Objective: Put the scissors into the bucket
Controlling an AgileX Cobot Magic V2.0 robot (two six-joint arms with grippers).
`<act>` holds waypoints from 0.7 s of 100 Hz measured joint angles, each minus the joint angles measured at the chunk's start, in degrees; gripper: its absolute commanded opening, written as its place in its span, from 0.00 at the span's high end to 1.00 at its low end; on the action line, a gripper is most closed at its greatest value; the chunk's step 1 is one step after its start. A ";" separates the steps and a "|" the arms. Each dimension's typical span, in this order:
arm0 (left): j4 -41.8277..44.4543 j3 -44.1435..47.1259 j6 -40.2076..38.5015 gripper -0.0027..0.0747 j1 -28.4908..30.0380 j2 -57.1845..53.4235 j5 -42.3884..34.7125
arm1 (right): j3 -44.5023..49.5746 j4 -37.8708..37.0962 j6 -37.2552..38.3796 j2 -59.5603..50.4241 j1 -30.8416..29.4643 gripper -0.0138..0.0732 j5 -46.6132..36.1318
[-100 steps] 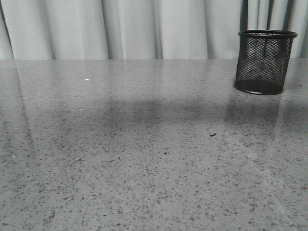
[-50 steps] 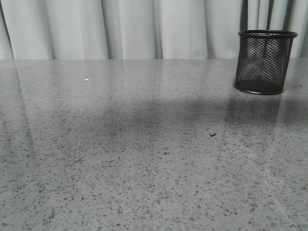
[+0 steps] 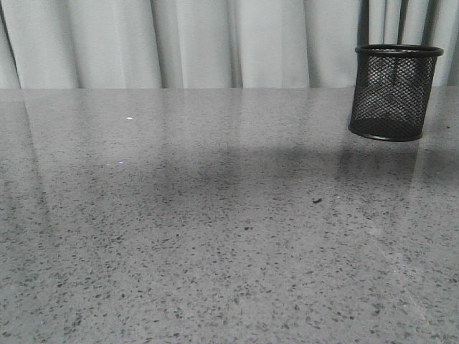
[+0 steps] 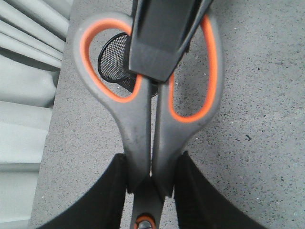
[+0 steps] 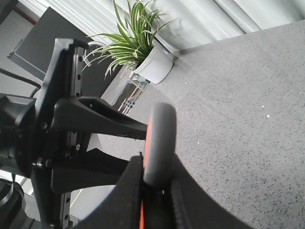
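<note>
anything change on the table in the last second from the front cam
Hardly anything. The bucket stands in the same spot at the far right of the table, and the small dark speck lies where it was. Only the soft shadow across the middle of the table has shifted a little toward the right. No arm or scissors enters the front view in any of the three pictures.
</note>
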 measured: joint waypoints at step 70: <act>6.12 0.00 -17.64 0.43 19.55 -2.56 5.22 | -10.41 -22.58 9.49 0.25 -0.75 0.92 -9.96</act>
